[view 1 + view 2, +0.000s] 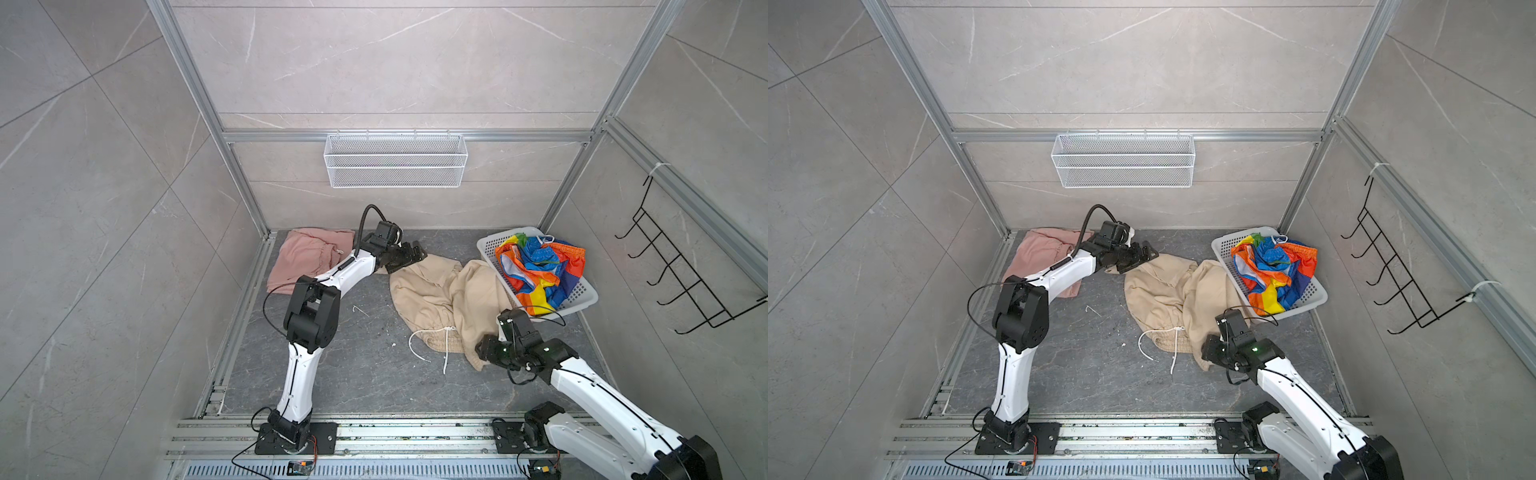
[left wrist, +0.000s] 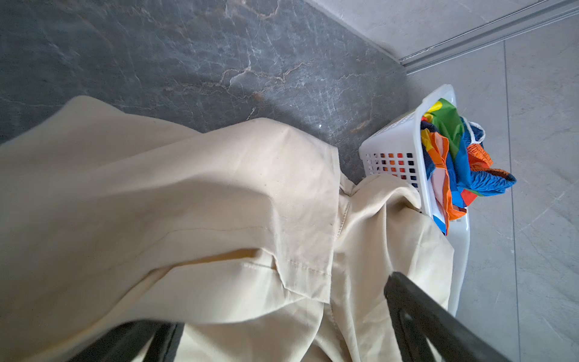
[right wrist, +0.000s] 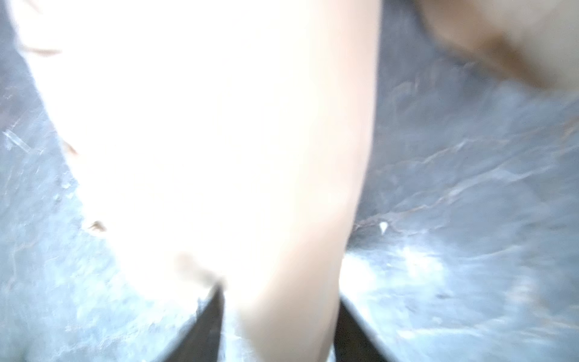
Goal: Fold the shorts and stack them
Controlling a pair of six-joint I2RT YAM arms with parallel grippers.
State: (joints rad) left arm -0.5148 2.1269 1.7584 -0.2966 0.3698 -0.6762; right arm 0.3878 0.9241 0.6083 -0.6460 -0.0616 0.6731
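Crumpled beige shorts (image 1: pixel 436 299) (image 1: pixel 1167 295) lie mid-floor, their white drawstring (image 1: pixel 419 345) trailing toward the front. My left gripper (image 1: pixel 409 257) (image 1: pixel 1140 259) is at their far edge. In the left wrist view the left gripper (image 2: pixel 275 310) is wide open, with the beige shorts (image 2: pixel 188 203) lying between the fingers. My right gripper (image 1: pixel 484 351) (image 1: pixel 1208 353) is at their near right corner. Blurred in the right wrist view, the right gripper (image 3: pixel 279 307) is open around a fold of the beige shorts (image 3: pixel 219 125). Salmon-pink shorts (image 1: pixel 299 257) lie back left. Rainbow-striped shorts (image 1: pixel 536 266) (image 2: pixel 454 156) fill the white basket (image 1: pixel 582 297).
The white basket (image 1: pixel 1312 299) stands at the back right, and the beige fabric leans on its side. A white wire basket (image 1: pixel 395 160) hangs on the back wall. A black hook rack (image 1: pixel 681 270) juts from the right wall. Aluminium rails edge the dark floor.
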